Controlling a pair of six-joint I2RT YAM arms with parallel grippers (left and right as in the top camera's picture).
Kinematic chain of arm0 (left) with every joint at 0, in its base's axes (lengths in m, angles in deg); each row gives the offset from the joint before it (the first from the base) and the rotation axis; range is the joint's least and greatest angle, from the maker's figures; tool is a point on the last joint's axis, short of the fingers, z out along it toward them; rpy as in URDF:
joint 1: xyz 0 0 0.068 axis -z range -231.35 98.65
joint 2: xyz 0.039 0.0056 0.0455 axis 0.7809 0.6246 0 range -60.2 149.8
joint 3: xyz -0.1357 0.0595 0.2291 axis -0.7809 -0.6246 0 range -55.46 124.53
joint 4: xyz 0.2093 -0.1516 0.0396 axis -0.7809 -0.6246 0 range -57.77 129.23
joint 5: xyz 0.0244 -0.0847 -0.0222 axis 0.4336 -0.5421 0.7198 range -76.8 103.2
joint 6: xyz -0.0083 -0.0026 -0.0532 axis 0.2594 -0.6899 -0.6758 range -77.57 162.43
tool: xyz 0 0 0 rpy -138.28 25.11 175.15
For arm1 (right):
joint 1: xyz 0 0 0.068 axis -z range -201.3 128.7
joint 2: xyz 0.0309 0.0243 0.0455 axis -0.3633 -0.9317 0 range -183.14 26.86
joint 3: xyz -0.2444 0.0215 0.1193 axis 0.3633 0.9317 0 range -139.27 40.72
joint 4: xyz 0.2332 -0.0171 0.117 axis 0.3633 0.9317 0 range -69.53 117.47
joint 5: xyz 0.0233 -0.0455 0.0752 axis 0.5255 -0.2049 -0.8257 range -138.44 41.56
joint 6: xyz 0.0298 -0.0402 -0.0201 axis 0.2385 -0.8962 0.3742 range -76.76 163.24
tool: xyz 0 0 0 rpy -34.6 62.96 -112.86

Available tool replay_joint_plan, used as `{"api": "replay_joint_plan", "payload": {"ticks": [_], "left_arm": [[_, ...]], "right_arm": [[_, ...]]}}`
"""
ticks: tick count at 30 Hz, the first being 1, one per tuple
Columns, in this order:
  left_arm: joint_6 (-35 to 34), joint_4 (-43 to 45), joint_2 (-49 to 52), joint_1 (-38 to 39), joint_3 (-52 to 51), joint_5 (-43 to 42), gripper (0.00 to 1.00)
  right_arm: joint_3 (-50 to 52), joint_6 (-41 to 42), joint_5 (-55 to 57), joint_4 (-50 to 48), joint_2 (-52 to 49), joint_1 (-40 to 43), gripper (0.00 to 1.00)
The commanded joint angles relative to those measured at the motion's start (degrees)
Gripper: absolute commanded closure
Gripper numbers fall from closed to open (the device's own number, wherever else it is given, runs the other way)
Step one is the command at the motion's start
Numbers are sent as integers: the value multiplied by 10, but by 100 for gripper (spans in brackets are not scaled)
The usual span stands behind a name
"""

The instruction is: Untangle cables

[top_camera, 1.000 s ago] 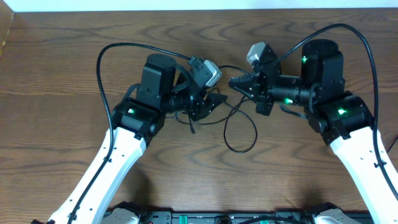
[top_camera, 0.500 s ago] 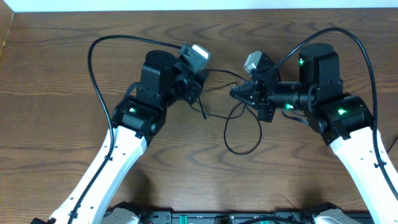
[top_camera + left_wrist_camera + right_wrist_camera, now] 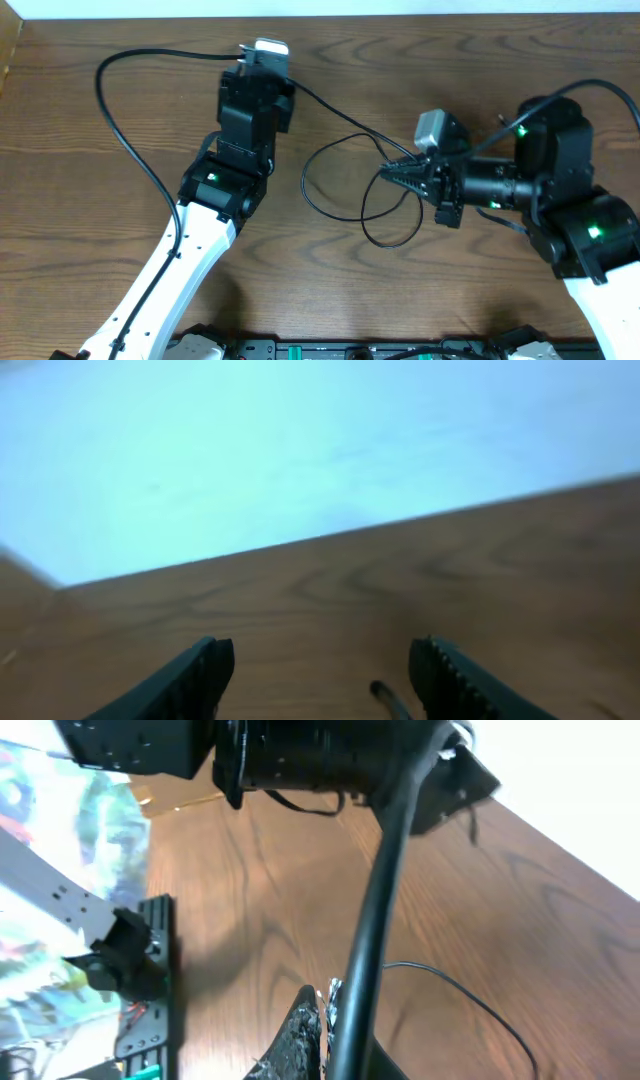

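Overhead: the cable (image 3: 384,244) lay in loose loops at the centre of the table (image 3: 100,250). At 3 o'clock of the loops, the right gripper (image 3: 388,172) was clamped on a strand, probably to anchor it. The left gripper (image 3: 262,56) sat at 11 o'clock, its jaws hidden.

Left wrist: the fingers (image 3: 205,672) stood apart, with a cable stub lying loose between them.

Right wrist: the pinched strand ran toward 12 o'clock, confirming the grip.

The table (image 3: 80,120) is brown wood with strong dark grain, smooth, with a soft satin sheen. On the table, the cables (image 3: 304,182) have a thin, matt black rubbery sheath. The left gripper (image 3: 322,678) has 2 matt black plastic fingers (image 3: 452,682), toothed on the inner edge. Over the table, the arms (image 3: 190,250) wear glossy white plastic shells and matt black joint housings
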Motion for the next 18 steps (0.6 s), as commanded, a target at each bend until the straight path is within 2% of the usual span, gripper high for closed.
{"api": "replay_joint_plan", "payload": {"ticks": [1,5,8,10,13,18], "left_arm": [[-13,-2,2,-2,0,88,37],[-46,-61,3,-2,0,88,36],[-78,-114,3,-2,0,82,36],[-94,-145,3,-2,0,66,36],[-96,-178,3,-2,0,1,36],[-96,-202,3,-2,0,-122,36]], "right_arm": [[-7,28,117,-5,4,-3,99],[-7,160,351,-28,-1,-3,99],[-7,274,571,-24,-10,-3,99],[-7,331,672,-13,-19,-3,99],[-7,364,689,-2,-39,-2,99],[-7,424,607,23,-102,-3,99]]}}
